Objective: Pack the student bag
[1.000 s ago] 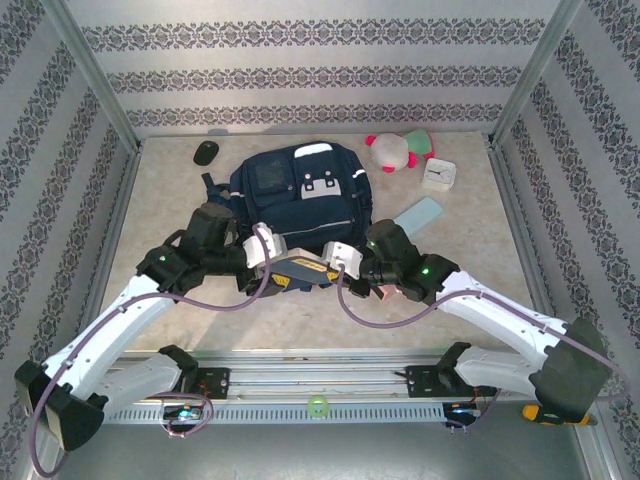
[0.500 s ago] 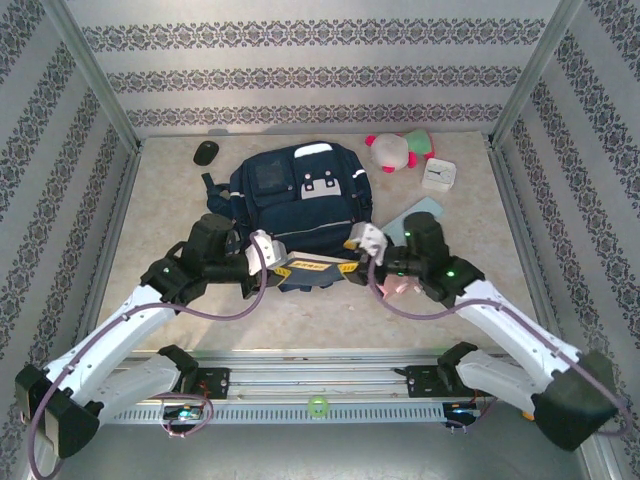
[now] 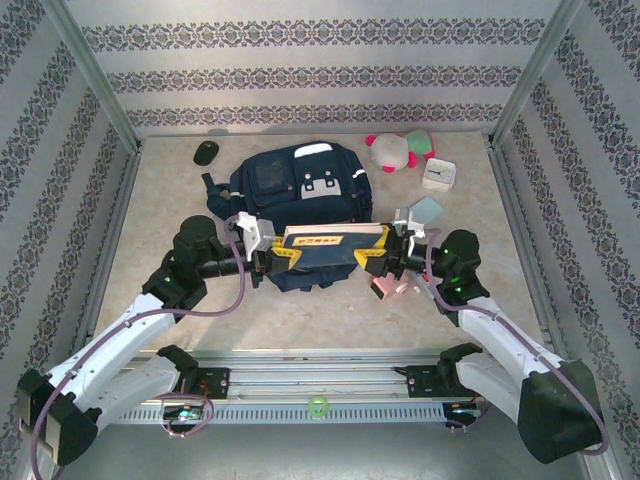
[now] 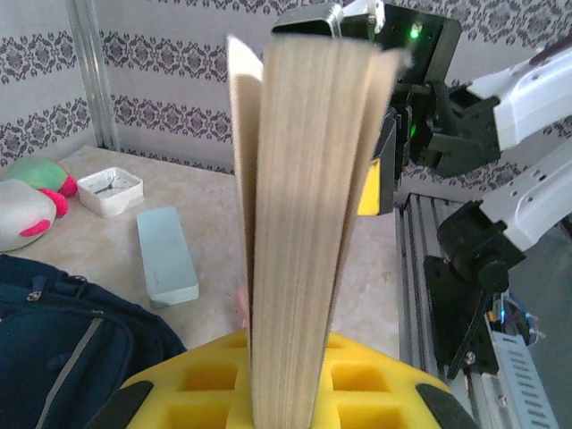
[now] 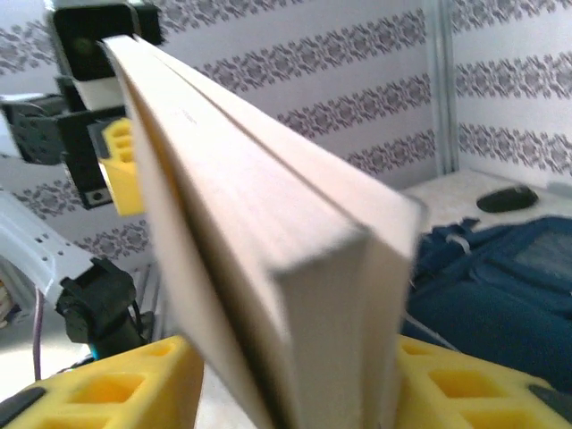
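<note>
Beige tabletop (image 3: 300,310) between patterned walls fills the top view. The backpack (image 3: 300,185) lies flat in the middle with its front pocket up. A book (image 3: 322,245) hangs over the bag's near end, its long axis running left to right across the two arms. The left gripper (image 3: 268,250) is closed on the book's left end and the right gripper (image 3: 378,255) is still closing around its right end. Each arm is therefore equally near, and the bag lies just beyond and partly under the book. A dark mouse (image 3: 206,152) sits beyond the bag on the left. I cannot tell from here where the bag opens.

From the left wrist, the book (image 4: 299,223) stands on edge and rises straight out from between the yellow pads (image 4: 197,375), which press its sides. One cover splays a little from the pages. The bag (image 4: 63,331) is low on the left, below the book, with a pale blue case (image 4: 165,255) on the table past it.

From the right wrist, the book (image 5: 268,223) again runs away from the yellow pads (image 5: 116,393) that stand open around it, toward the other gripper at its far end. The bag (image 5: 500,286) lies down to the right. Judging by this, the next move turns on the right gripper closing on the book and the left one letting go.
</note>
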`<move>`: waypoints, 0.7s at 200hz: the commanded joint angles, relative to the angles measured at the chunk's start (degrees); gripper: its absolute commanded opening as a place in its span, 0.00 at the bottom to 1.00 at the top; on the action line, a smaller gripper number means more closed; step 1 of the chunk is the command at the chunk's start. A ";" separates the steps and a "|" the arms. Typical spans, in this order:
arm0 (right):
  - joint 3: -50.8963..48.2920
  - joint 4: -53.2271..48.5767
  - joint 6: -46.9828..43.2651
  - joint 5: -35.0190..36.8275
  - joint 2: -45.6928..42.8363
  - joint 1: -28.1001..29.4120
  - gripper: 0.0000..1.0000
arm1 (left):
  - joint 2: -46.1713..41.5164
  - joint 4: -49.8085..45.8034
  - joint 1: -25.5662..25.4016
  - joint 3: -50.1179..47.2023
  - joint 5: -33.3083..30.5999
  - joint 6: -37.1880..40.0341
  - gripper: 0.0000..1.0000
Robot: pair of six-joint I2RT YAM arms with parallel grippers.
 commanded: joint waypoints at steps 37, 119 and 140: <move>0.20 14.66 9.44 -5.68 1.06 -1.04 0.00 | 3.12 9.37 0.55 -0.67 -2.53 -4.85 0.36; -0.41 -8.43 27.36 15.96 -0.90 -14.16 0.00 | 19.06 -10.19 -3.35 6.84 -28.90 22.83 0.80; -0.71 -10.90 27.85 17.92 -2.08 -14.71 0.00 | 26.70 -7.17 -3.58 8.68 -33.87 26.86 0.88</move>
